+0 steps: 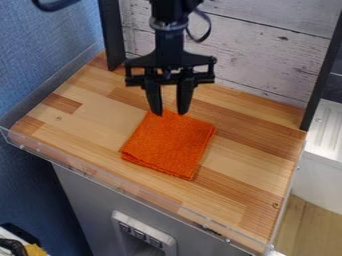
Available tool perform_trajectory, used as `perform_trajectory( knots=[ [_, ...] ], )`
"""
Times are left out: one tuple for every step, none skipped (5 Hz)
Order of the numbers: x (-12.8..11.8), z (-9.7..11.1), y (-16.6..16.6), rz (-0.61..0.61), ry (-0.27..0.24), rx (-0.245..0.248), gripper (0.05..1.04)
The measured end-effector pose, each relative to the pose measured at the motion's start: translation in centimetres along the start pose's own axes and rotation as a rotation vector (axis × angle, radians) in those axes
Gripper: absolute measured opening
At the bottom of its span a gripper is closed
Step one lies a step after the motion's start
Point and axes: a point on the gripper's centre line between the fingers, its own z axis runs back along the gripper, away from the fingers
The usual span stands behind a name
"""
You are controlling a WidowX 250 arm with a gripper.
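Two fingers (153, 97) of the black gripper (169, 114) stand apart at the far corner of the folded orange cloth (170, 145), which lies flat mid-bench (254, 165). A secure pinch would need both tips around several layers, pressing lightly on the wood. Behind, the whitewashed plank wall (267, 60) limits backward room; a clear guard (87, 170) lines the near edge.

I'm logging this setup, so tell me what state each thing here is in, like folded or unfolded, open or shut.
Orange cloth: folded into a rough square, lying flat on the wooden counter.
Gripper: open, pointing down at the cloth's far corner; contact unclear.
Cable beside the arm: bent in a loose loop.
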Motion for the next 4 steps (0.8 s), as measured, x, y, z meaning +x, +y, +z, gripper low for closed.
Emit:
perform_trajectory(
  knots=[
    [0.1,-1.1,0.9,0.066,-0.013,-0.014,0.152],
    [0.8,-2.3,1.2,0.116,-0.023,-0.026,0.066],
    [1.3,-3.6,1.5,0.149,-0.016,-0.02,0.062],
    [1.6,-4.7,1.7,0.165,-0.015,-0.005,0.062]
  ],
)
